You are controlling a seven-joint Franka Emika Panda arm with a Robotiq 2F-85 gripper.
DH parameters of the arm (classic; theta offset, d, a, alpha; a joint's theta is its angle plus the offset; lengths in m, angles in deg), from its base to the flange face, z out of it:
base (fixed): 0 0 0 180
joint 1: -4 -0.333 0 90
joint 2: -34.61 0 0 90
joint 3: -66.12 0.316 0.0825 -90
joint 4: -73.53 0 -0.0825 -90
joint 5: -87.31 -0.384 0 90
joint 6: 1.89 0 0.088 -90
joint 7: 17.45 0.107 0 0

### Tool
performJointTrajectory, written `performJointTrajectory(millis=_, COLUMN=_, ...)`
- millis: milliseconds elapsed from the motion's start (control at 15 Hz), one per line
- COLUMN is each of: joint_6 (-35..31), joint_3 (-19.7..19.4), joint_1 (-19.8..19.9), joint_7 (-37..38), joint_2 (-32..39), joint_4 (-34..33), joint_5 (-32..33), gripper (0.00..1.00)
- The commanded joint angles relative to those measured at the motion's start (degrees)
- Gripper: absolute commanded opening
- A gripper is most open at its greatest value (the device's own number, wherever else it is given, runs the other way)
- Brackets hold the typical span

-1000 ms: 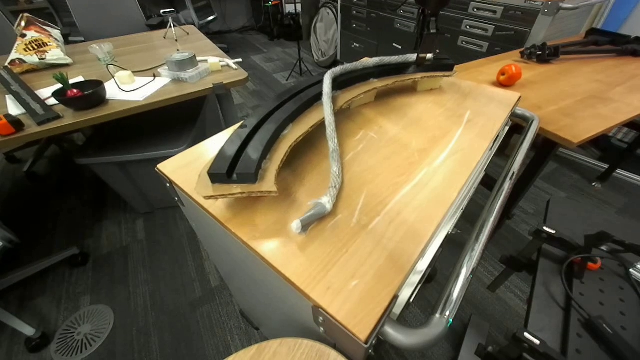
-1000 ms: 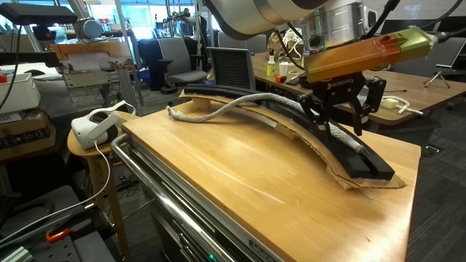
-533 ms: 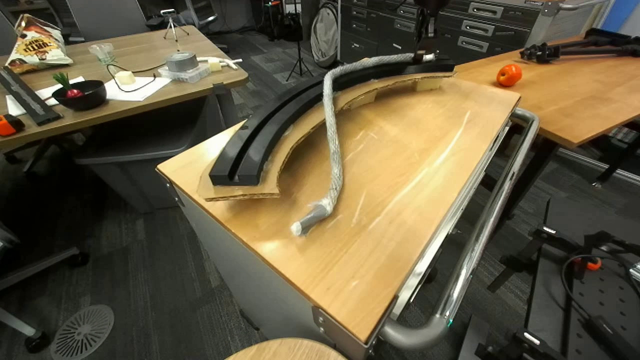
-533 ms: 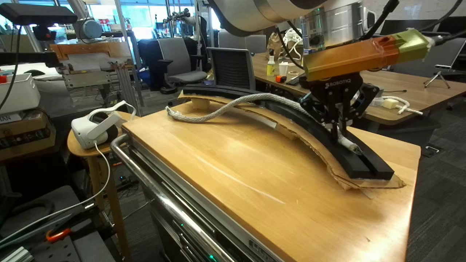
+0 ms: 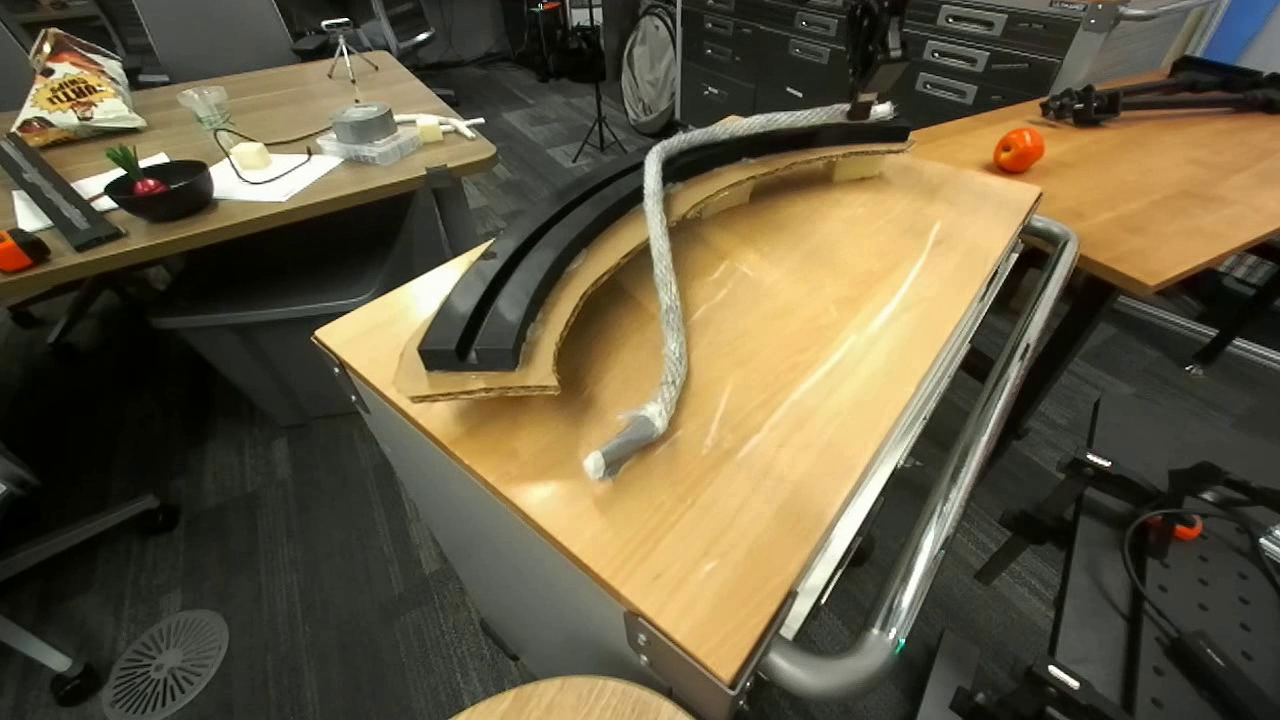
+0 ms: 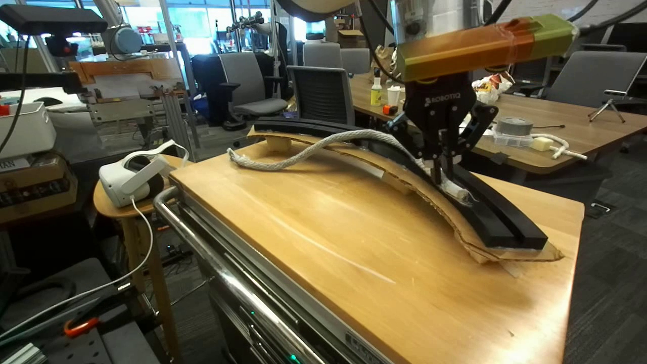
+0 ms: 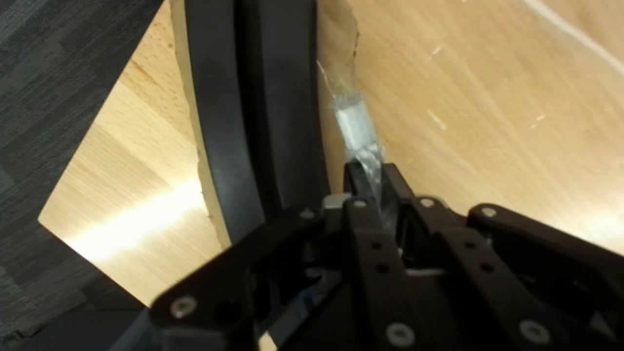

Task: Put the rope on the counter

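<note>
The light grey rope runs in a loose curve across the counter and over the black track; it also shows in an exterior view. Its taped far end rests on the counter's wood. My gripper is shut on the rope near its other end, with a short tip sticking out past the fingers in the wrist view. That tip appears raised, over the track's inner edge and the cardboard beside it. The gripper hides the rope portion between its fingers.
The rigid black curved track with a groove sits on a cardboard base on the counter. A steel tube rail runs along one side. An office desk with clutter and a stool with a headset stand nearby.
My gripper was open around the rope a second ago, then closed on it. It has since carried the rope's end off the groove toward the track's inner side.
</note>
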Motion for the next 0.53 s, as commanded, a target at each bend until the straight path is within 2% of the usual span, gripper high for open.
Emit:
performJointTrajectory(millis=0, joint_6=2.34, joint_3=-1.13, joint_1=-0.41, joint_7=0.16, joint_2=-13.95, joint_4=10.52, joint_5=4.07, gripper=0.03)
performJointTrajectory(millis=200, joint_6=6.36, joint_3=-2.47, joint_1=-0.14, joint_7=0.67, joint_2=-21.11, joint_4=15.79, joint_5=4.91, gripper=0.03)
performJointTrajectory(millis=467, joint_6=9.82, joint_3=-4.64, joint_1=-1.55, joint_7=-2.59, joint_2=-22.16, joint_4=19.05, joint_5=0.04, gripper=0.03)
